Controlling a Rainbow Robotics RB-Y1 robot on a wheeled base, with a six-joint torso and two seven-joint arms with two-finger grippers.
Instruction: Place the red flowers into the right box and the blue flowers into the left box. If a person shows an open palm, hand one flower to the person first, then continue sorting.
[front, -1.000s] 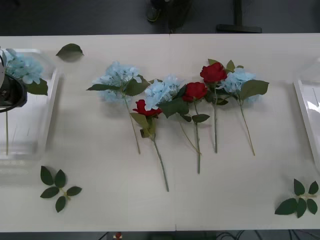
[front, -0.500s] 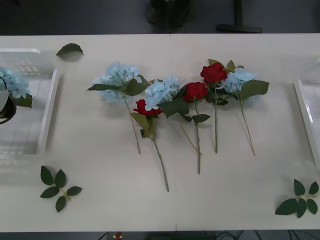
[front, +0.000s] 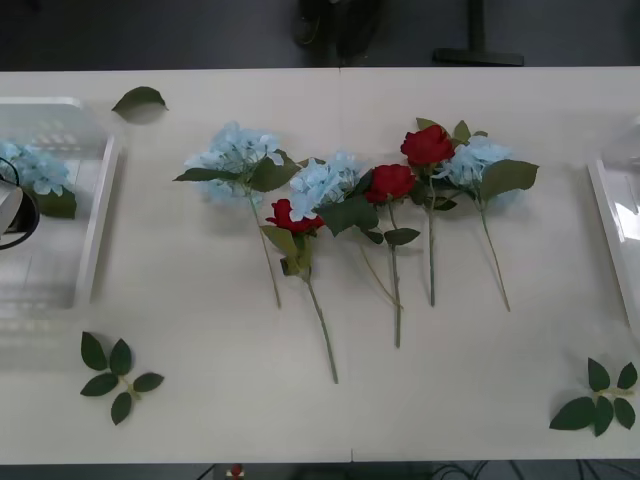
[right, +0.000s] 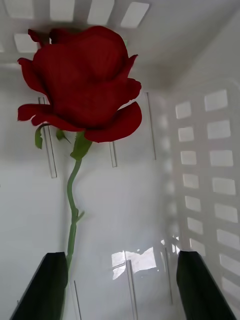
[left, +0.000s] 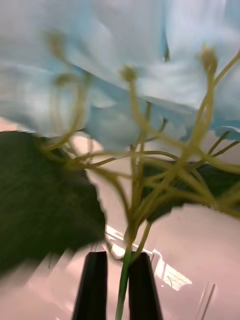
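Three blue flowers (front: 235, 155) (front: 325, 182) (front: 475, 160) and three red flowers (front: 293, 216) (front: 390, 182) (front: 427, 145) lie in a row mid-table. Another blue flower (front: 35, 170) hangs over the left box (front: 95, 230), beside my left arm (front: 10, 210) at the view's edge. In the left wrist view my left gripper (left: 120, 287) is shut on the thin stem of that blue flower (left: 150, 75). In the right wrist view a red rose (right: 80, 85) lies in the white right box (right: 200, 150), and my right gripper (right: 122, 290) is open, its stem beside one finger (right: 47, 285). The right box (front: 612, 230) shows at the table's right edge.
Loose green leaf sprigs lie near the front left (front: 118, 377) and front right (front: 600, 397) corners, with a single leaf (front: 140, 98) at the back left. Bare table runs along the front edge between the sprigs.
My left arm has drawn back toward the left edge, and the blue flower head it carries has shifted nearer over the left box. The flowers on the table have not moved.
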